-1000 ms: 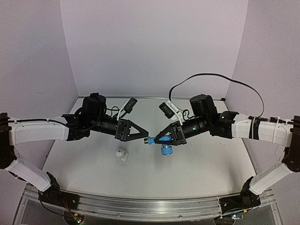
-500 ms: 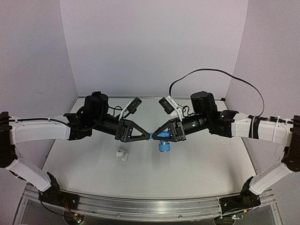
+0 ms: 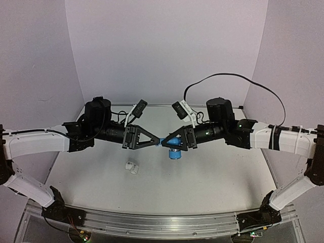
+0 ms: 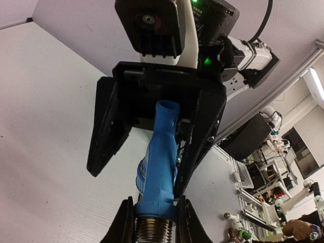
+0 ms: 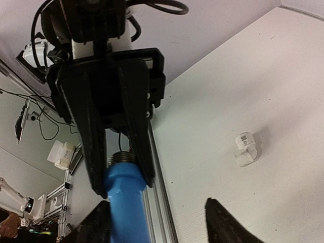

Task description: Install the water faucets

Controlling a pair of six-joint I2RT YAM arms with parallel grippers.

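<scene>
The bright-blue tap (image 3: 174, 146) hangs in the air over the middle of the table, between the two grippers, which meet tip to tip. My left gripper (image 3: 160, 142) is shut on its silvery threaded end (image 4: 154, 230), one finger on each side just below the blue collar (image 4: 157, 205). My right gripper (image 3: 170, 143) stands open around the tap's other end; in the right wrist view the blue body (image 5: 126, 202) lies against one finger, with a wide gap to the other. The white pipe fitting (image 3: 132, 167) lies on the table below the left gripper, also seen in the right wrist view (image 5: 246, 149).
Pale walls (image 3: 162, 50) close in the table at the back and both sides. An aluminium rail (image 3: 152, 223) runs along the near edge between the arm bases. A black cable (image 3: 228, 78) loops above the right arm.
The left gripper has shut on the tap's threaded end. The right gripper, shut on the tap before, has opened. Both grippers and the tap have risen slightly.
</scene>
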